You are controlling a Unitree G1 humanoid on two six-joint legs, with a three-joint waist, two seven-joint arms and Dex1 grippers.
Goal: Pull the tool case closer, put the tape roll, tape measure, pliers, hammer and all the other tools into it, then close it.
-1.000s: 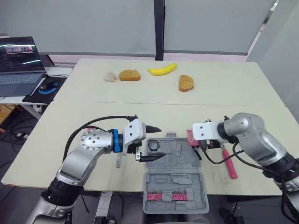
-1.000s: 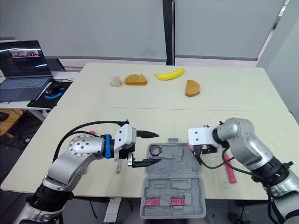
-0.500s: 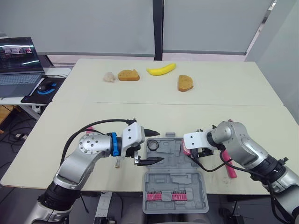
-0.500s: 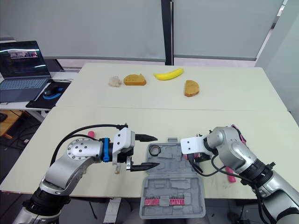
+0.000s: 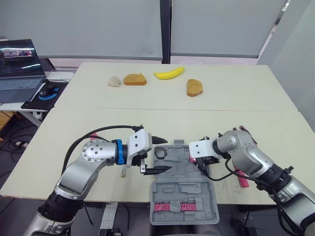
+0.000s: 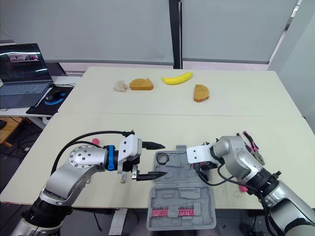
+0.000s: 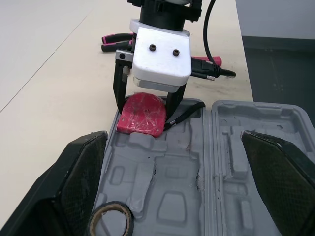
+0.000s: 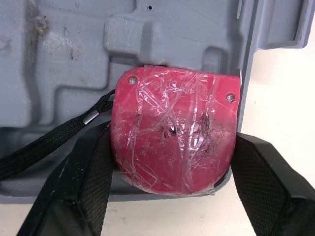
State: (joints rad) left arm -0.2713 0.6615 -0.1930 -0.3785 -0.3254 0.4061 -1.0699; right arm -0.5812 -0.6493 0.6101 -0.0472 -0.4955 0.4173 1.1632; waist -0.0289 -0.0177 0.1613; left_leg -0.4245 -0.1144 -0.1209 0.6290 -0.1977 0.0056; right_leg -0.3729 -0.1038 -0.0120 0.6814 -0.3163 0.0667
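Note:
The grey tool case [image 5: 183,189] lies open at the table's front edge, with a black tape roll [image 5: 160,153] in its far left pocket. My left gripper [image 5: 168,153] hangs open beside the roll with nothing between its fingers. My right gripper [image 5: 201,160] is shut on the red tape measure [image 8: 172,147], which it holds low over the right end of the case's far half; the black strap [image 8: 59,140] trails into the case. Pink-handled pliers [image 6: 248,140] and the pink hammer handle [image 5: 242,180] lie on the table right of the case.
A small tool [image 5: 124,170] lies on the table under my left wrist. On the far table are two bread pieces [image 5: 135,79] [image 5: 195,87], a banana [image 5: 169,73] and a pale lump [image 5: 114,81]. A laptop [image 5: 19,64] and mouse [image 5: 47,90] sit far left.
My right gripper has lowered the tape measure towards the case's right end. The left gripper has barely moved.

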